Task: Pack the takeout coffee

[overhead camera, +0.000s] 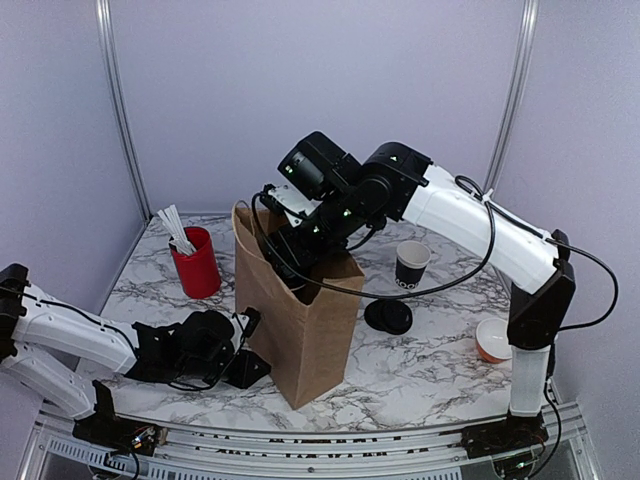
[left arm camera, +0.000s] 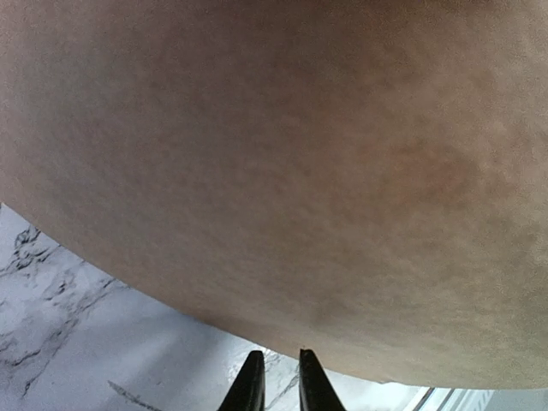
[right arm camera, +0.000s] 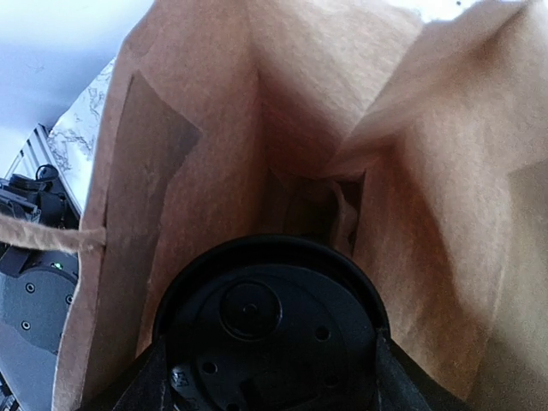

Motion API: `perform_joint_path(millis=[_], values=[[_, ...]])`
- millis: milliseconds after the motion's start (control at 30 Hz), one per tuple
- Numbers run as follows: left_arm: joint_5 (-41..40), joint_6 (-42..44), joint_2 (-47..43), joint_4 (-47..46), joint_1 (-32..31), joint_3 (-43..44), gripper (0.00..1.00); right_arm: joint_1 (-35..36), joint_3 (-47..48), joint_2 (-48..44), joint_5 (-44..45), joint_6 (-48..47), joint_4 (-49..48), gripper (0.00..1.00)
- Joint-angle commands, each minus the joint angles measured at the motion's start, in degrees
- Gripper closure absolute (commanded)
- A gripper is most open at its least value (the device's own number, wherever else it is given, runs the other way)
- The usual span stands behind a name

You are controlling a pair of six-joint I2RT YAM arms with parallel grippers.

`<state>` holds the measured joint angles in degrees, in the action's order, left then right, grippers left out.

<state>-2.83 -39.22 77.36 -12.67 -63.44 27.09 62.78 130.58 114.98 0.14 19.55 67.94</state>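
The right gripper (right arm camera: 270, 381) is clamping the takeout coffee (right arm camera: 270, 330), a small black cup whose round black plastic lid is the only part showing in the right wrist view, with one finger (right arm camera: 145, 385) sitting on each side of the lid. Cup and gripper are sitting in the open mouth of the tall brown paper bag (right arm camera: 197, 128), with the creased bag walls rising all around and the bag bottom showing dim beyond the lid. From the top camera the right arm is arching over from the right and the right gripper (overhead camera: 300, 268) is dipping into the bag (overhead camera: 305, 330), which is standing upright at the table centre. The cup itself is not visible from up there. The left arm is lying low along the near left, and the left gripper (overhead camera: 245, 350) is sitting just beside the bag's lower left side. In its wrist view the left gripper (left arm camera: 276, 384) is showing fingers drawn nearly together with nothing between them, and the bag wall (left arm camera: 274, 171) is filling most of the frame. On the white marble table (overhead camera: 420, 365), a red cup (overhead camera: 197, 265) of white sticks (overhead camera: 175, 225) is standing at far left. A black cup (overhead camera: 411, 262) with a white interior is standing open to the right of the bag, with a loose black lid (overhead camera: 388, 317) lying near it. A small orange bowl (overhead camera: 493, 340) is sitting at near right.
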Motion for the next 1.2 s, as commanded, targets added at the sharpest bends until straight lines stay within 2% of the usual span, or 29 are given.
perform_joint_path(millis=[0, 600, 1167], values=[[2.3, 1.94, 3.62, -4.7, -0.06, 2.57, 0.86, 0.6, -0.74, -1.09, 2.24, 1.1, 0.96, 0.4], [2.56, 2.42, 2.59, -5.88, -0.1, 2.52, 0.86, 0.19, -6.45, -0.79, 3.55, 2.77, 2.59, 0.4], [2.27, 2.92, 0.47, -5.81, 0.66, 1.2, 0.86, 0.14, -5.59, 2.71, 2.06, 2.79, 5.89, 0.41]])
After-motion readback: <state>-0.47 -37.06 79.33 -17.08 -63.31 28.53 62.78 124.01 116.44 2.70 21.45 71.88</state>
